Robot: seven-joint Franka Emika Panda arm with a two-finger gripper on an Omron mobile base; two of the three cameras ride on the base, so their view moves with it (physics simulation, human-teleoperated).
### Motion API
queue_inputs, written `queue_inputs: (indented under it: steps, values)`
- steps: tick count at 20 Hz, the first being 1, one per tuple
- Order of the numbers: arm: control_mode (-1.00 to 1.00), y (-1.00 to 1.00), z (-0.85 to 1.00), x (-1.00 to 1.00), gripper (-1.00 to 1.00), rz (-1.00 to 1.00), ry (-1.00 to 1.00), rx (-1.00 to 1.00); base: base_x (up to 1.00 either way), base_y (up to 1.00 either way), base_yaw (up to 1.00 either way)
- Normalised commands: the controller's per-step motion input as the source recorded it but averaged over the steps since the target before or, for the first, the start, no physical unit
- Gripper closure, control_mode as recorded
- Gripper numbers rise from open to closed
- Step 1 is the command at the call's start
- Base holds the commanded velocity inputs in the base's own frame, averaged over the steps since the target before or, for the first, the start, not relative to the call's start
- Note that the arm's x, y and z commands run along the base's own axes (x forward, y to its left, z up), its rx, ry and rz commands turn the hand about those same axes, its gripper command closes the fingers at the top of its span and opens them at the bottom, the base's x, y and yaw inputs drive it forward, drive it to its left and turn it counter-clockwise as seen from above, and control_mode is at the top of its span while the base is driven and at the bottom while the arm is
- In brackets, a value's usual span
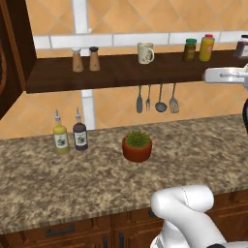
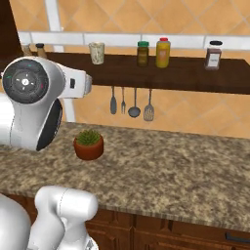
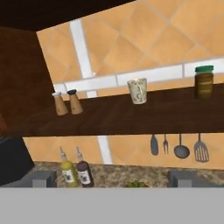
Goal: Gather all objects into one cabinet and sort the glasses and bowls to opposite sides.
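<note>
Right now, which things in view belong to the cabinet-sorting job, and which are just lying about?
Job:
- none in view

Lying about:
- cream mug on the wall shelf
- salt and pepper shakers
- two sauce bottles
- potted plant
- hanging utensils
- jars on the shelf

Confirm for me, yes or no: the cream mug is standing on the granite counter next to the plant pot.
No. The cream mug stands upright on the dark wall shelf, above the counter where the plant pot sits.

Dark wood shelf; speckled granite counter.
</note>
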Motion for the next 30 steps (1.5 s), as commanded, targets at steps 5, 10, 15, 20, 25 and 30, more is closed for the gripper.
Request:
queue_inputs:
  steps: [5,10,15,20,25,30]
  values:
    - [-1.00,0.02,0.00,0.49,-1.00,0.11,-0.07,0.01,0.00,0.00,0.00]
    - [-1.00,0.01,0.01,0.42,-1.00,0.08,0.00,0.00,0.00,0.00,0.00]
    - [-1.00,0.00,0.05,0.35,-1.00,0.08,0.00,0.00,0.00,0.00,0.00]
    - [-1.00,0.00,0.05,0.30,-1.00,0.08,0.00,0.00,0.00,0.00,0.00]
    - [-1.00,0.00,0.00,0.30,-1.00,-0.03,-0.01,-0.07,0.00,0.00,0.00]
    - [-1.00,-0.02,0.12,0.42,-1.00,-0.13,0.00,-0.11,0.00,0.00,0.00]
